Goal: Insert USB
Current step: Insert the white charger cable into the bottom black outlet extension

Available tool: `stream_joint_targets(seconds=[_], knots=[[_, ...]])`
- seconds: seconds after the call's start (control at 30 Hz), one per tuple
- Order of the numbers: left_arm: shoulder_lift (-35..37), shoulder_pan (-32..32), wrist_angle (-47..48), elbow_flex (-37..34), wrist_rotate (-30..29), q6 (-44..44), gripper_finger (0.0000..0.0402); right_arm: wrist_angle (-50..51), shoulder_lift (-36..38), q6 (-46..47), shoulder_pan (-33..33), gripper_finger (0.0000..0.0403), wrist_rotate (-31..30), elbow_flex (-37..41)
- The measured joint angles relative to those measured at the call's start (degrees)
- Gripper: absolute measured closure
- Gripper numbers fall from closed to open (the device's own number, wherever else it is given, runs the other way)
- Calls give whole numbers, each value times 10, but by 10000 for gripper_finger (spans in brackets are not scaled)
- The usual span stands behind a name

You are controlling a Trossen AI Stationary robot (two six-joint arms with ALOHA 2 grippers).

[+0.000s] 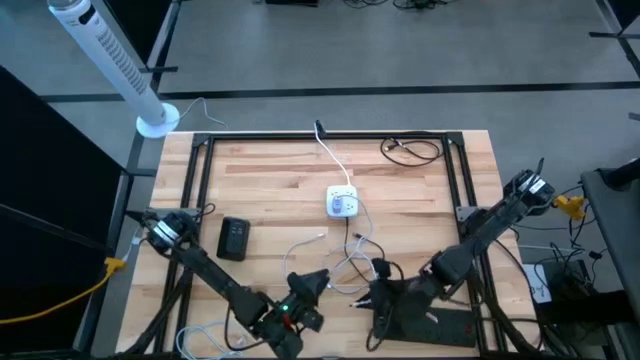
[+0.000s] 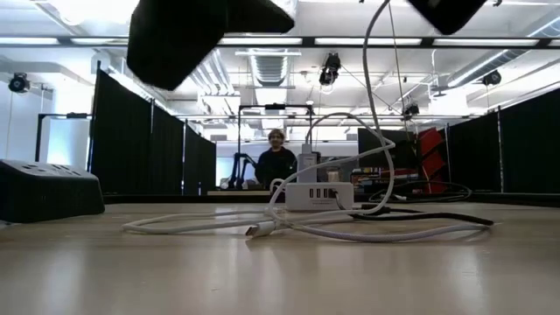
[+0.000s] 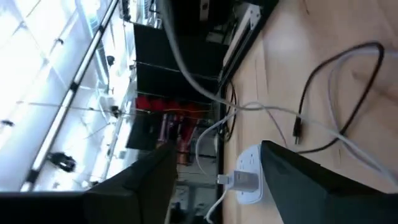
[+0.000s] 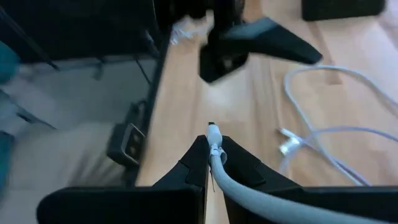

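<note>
At the table's near edge, the right gripper [image 4: 214, 155] is clamped on a white USB cable [image 4: 249, 193] just behind its plug [image 4: 212, 133], which juts out past the fingertips. The left gripper [image 1: 312, 283], at about seven o'clock from the white USB charging hub [image 1: 342, 203], hangs with its fingers [image 3: 298, 180] spread and nothing between them. The hub sits near the centre of the wooden table [image 1: 280, 170], its row of ports facing the low camera, with loose white and black cables coiled on its near side. The step in hand appears to be passing the plug from the right gripper to the left. Next, the right gripper would need to bring the plug between the left gripper's open fingers for them to close on it. No brand or lettering is legible.
</note>
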State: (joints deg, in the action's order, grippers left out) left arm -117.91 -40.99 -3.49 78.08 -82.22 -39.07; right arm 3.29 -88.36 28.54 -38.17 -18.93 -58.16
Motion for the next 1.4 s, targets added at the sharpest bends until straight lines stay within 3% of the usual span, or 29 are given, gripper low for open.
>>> stream_joint_targets(seconds=[0.1,0.2,0.3,0.47,0.57,0.73,0.9,1.1,1.23,1.4], knots=[[-9,2,1,0,-49,-24,215,-32,23,-1,24,391,29,28],[-9,16,0,0,-33,-35,243,-33,44,-2,49,391,27,47],[-10,25,-16,5,28,-80,269,-43,63,-10,63,391,29,52],[-9,32,-84,40,228,-166,293,-34,89,-22,57,391,66,53],[-9,36,-83,65,307,-172,295,-28,100,-22,43,391,69,54],[-9,34,-84,80,309,-145,290,-5,111,-11,15,391,47,58],[-8,30,-86,89,322,-201,288,21,138,28,4,391,-36,72],[-12,46,-82,94,364,-216,287,35,160,83,12,391,-45,90],[-12,61,-85,94,341,-225,269,35,161,84,10,391,-40,90],[-22,75,-80,92,287,-285,218,36,159,84,11,391,-40,91]])
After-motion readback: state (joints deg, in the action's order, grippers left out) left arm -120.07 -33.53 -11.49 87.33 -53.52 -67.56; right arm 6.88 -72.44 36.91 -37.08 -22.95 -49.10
